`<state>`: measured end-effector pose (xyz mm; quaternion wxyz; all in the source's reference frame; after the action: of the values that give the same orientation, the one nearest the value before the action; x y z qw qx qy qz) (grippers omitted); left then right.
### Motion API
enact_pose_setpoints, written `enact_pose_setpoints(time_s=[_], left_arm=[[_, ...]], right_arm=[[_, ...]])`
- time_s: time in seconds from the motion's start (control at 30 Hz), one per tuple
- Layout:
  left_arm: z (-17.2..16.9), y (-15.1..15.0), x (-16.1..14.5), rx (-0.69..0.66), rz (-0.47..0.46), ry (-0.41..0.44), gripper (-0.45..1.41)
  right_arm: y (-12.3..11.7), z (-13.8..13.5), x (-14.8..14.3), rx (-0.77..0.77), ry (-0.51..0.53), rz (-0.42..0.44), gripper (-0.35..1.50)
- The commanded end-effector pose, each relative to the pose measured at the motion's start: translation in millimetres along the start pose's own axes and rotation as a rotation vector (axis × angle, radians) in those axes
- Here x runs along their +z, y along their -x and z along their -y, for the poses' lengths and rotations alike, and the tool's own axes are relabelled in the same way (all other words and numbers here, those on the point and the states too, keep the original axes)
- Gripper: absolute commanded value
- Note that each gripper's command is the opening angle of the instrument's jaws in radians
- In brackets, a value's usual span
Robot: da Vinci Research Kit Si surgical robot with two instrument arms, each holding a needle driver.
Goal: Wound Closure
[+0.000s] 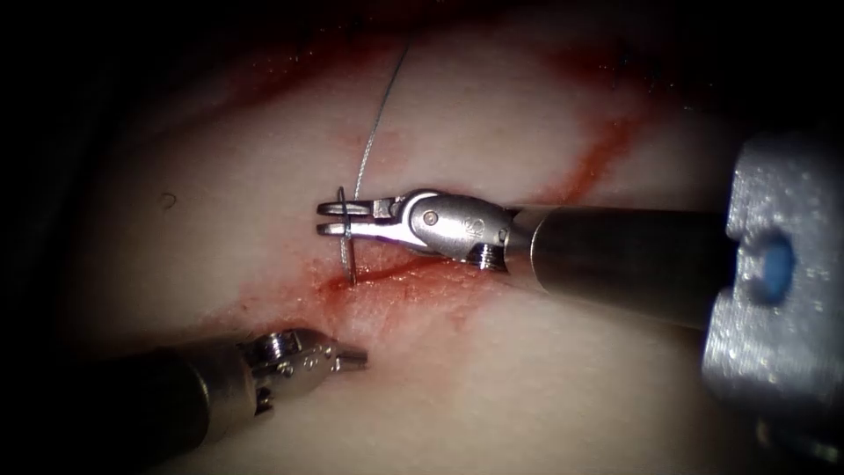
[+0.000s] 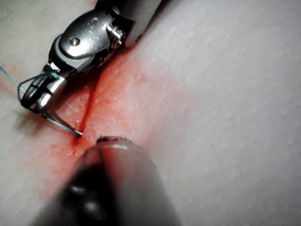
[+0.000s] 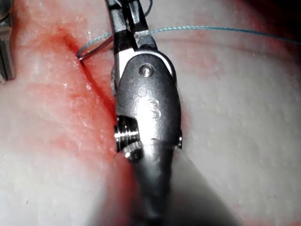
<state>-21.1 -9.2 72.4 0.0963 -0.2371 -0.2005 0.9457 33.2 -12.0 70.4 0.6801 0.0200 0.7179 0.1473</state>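
- Overhead, in the endoscope view, the right hand [image 1: 332, 219] reaches in from the right and grips the needle [image 1: 348, 236] between its closed jaws, in the tip half of its curve; the needle's swaged end sits at the cut's left end.
- Thread [image 1: 376, 123] runs up and away from the needle over the tissue [image 1: 492, 105], which carries red fluid [image 1: 378, 290] along the cut.
- Below the cut, the left hand [image 1: 356, 358] lies closed on nothing, apart from the needle.
- Seen from the left wrist, the right hand [image 2: 40, 94] holds the needle [image 2: 61, 123] — its swaged end meets the red cut [image 2: 89, 106].
- From the right wrist, the right hand [image 3: 127, 21] clamps the needle [image 3: 96, 47], with thread [image 3: 225, 29] trailing off sideways over the tissue.
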Motion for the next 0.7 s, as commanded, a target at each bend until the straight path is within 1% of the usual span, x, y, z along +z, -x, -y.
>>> enact_pose_setpoints(time_s=[0.03,0.33,0.7], left_arm=[[-0.1,-0.1,1.1,-0.005,0.004,0.005,-0.01],[-0.1,0.5,1.2,-0.004,0.005,0.011,-0.01],[0.4,2.5,2.1,-0.022,0.014,0.022,-0.01]], right_arm=[[0.6,0.3,0.8,0.012,-0.001,-0.007,-0.35],[0.6,0.1,0.8,0.119,0.000,-0.016,-0.35],[0.6,-0.4,0.7,0.255,0.001,-0.009,-0.35]])
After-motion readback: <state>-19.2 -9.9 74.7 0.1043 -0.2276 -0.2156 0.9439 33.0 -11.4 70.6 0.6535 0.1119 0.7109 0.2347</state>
